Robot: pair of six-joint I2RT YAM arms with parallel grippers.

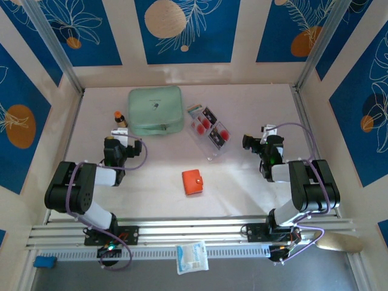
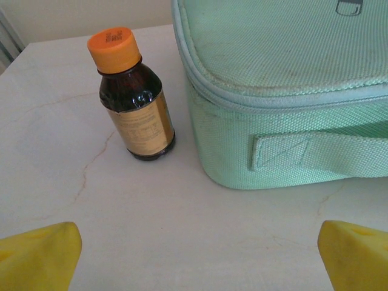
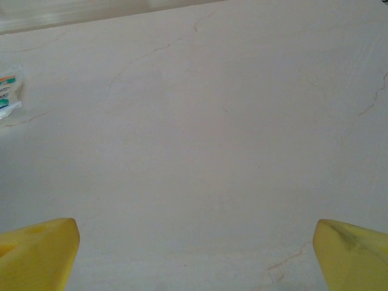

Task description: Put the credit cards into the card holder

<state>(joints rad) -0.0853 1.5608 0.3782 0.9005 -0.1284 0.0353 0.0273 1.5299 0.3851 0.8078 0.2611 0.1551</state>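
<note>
Left gripper (image 2: 194, 260), yellow fingers spread, empty, facing a brown orange-capped bottle (image 2: 134, 97) beside a mint-green fabric pouch (image 2: 285, 91). Mid-table: small orange-red folding card holder (image 1: 193, 181), shut; just beyond, red-circled black-and-white credit cards (image 1: 210, 130), seemingly in clear wrapping (image 1: 212, 153). Right gripper (image 3: 194, 257), fingers spread, empty, above pale table (image 3: 200, 121).

around the card holder (image 1: 194, 182) the table (image 1: 242, 182) lies bare on its left, right and near sides, room for a gripper from either flank. far-left of the card holder the mint-green pouch (image 1: 156, 110) and the brown bottle (image 1: 120, 118) stand just beside each other (a narrow gap, not touching), close ahead of the left gripper (image 2: 197, 254), jaws spread, and barring its way forward. the credit cards (image 1: 210, 130) lie beyond the card holder, a little right, with bare table between them and the right gripper (image 3: 194, 254), jaws likewise spread.
</note>
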